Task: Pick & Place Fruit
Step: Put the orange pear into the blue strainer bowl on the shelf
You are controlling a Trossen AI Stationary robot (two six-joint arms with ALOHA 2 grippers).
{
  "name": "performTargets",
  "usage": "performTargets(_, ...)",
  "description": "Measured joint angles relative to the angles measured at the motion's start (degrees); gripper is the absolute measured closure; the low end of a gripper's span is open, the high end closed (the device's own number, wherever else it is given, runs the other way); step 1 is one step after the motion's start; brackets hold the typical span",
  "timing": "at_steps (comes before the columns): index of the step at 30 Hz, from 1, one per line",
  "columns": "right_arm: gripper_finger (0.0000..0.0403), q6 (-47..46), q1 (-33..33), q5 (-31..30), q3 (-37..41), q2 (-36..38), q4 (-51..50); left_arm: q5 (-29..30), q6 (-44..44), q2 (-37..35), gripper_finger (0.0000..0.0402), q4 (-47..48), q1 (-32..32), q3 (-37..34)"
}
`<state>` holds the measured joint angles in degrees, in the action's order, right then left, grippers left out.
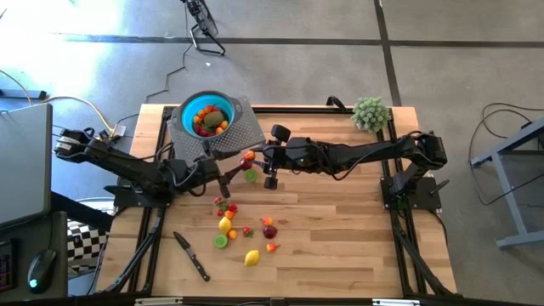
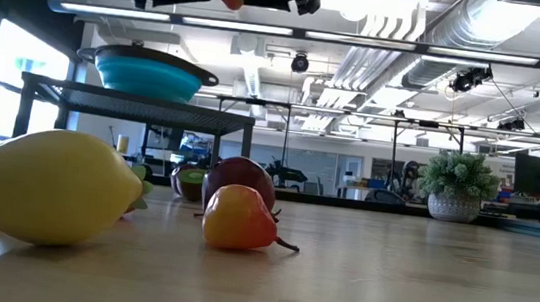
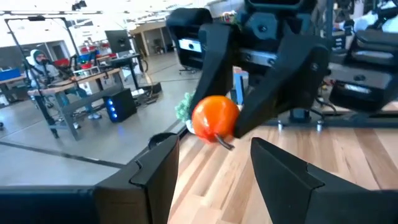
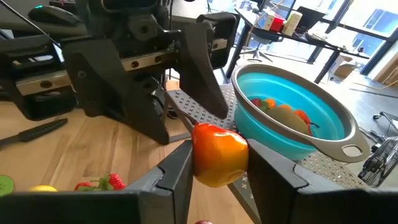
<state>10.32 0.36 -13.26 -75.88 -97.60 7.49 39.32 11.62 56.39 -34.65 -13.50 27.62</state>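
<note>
One orange-red fruit (image 4: 217, 154) sits clamped inside the right pincer (image 4: 217, 168), beside the left pincer (image 3: 211, 168).

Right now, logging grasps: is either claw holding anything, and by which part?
The right claw pinches a red-orange fruit by its sides; the left claw holds nothing.

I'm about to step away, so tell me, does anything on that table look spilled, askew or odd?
Nothing looks damaged. The teal bowl sits level on its stand. Loose fruit lies scattered mid-table, and a black-handled knife lies beside it, the odd one there.
</note>
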Motion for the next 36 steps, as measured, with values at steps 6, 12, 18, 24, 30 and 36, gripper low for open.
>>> performTargets(6, 0.0275, 0.0, 0.0, 0.0, 0.0, 0.0, 0.0, -0.2, 0.0, 0.0, 0.0208, 0.0, 0.0, 0.0)
performTargets(12, 0.0277, 0.0, 0.0, 0.0, 0.0, 0.0, 0.0, -0.3, 0.0, 0.0, 0.0208, 0.0, 0.0, 0.0)
performTargets(18, 0.0275, 0.0, 0.0, 0.0, 0.0, 0.0, -0.1, -2.8, 0.1, 0.0, 0.0208, -1.3, 0.0, 0.0)
performTargets(24, 0.0277, 0.0, 0.0, 0.0, 0.0, 0.0, -0.1, -4.0, 0.1, 0.0, 0.0208, -1.7, 0.0, 0.0)
performTargets(30, 0.0276, 0.0, 0.0, 0.0, 0.0, 0.0, -0.3, -3.9, 0.1, 0.0, 0.0208, -1.6, 0.0, 0.0)
performTargets(36, 0.0275, 0.0, 0.0, 0.0, 0.0, 0.0, -0.4, -3.8, 0.1, 0.0, 0.0218, -1.3, 0.0, 0.0)
